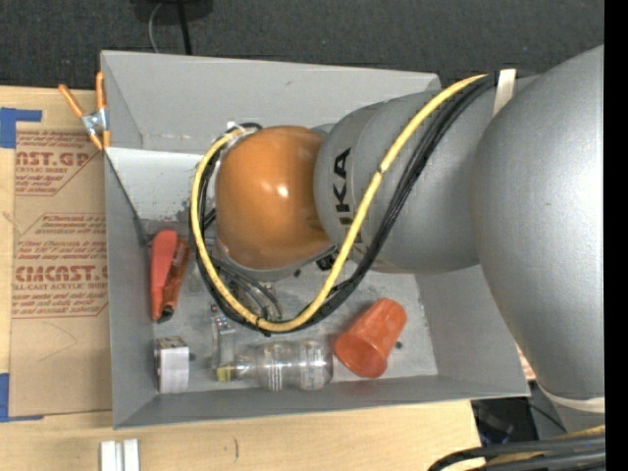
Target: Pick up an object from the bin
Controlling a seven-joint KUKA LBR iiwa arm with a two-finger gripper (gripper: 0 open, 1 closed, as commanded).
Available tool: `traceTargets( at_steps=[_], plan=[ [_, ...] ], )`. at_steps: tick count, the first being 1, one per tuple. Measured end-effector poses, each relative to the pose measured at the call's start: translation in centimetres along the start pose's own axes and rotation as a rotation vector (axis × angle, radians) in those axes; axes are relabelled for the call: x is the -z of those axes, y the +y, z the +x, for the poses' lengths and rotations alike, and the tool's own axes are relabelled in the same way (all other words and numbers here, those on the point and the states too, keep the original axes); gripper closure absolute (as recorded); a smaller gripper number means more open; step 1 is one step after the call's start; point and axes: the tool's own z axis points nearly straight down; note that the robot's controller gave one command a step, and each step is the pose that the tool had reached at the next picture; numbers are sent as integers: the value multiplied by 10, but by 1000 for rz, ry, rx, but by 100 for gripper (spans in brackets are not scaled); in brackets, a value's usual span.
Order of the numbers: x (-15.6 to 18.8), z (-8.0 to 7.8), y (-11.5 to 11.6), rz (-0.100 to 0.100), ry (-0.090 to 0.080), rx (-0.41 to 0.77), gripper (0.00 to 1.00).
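While the arm's glossy, domed orange wrist cover (267, 196) hangs over the middle of the grey metal bin (294, 77), 4 loose things lie along its left and lower edges.
By the left wall lies 1 long, flat red-orange tool (162, 275); in the lower-left corner, 1 small white roll (173, 365); along the lower edge, 1 clear ribbed plastic bottle (280, 364) on its side; toward the lower-right corner, 1 smooth tapered orange cup (371, 338), tipped over. The gripper (228, 334) shows below the cover, just beside the bottle's neck end; whether it is open, or grips anything, cannot be told.
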Motion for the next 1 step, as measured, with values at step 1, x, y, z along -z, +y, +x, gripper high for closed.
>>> traceTargets(
  at_steps=[1],
  plan=[
    [-44, 4, -2, 1, -1, 139, 0]
  ],
)
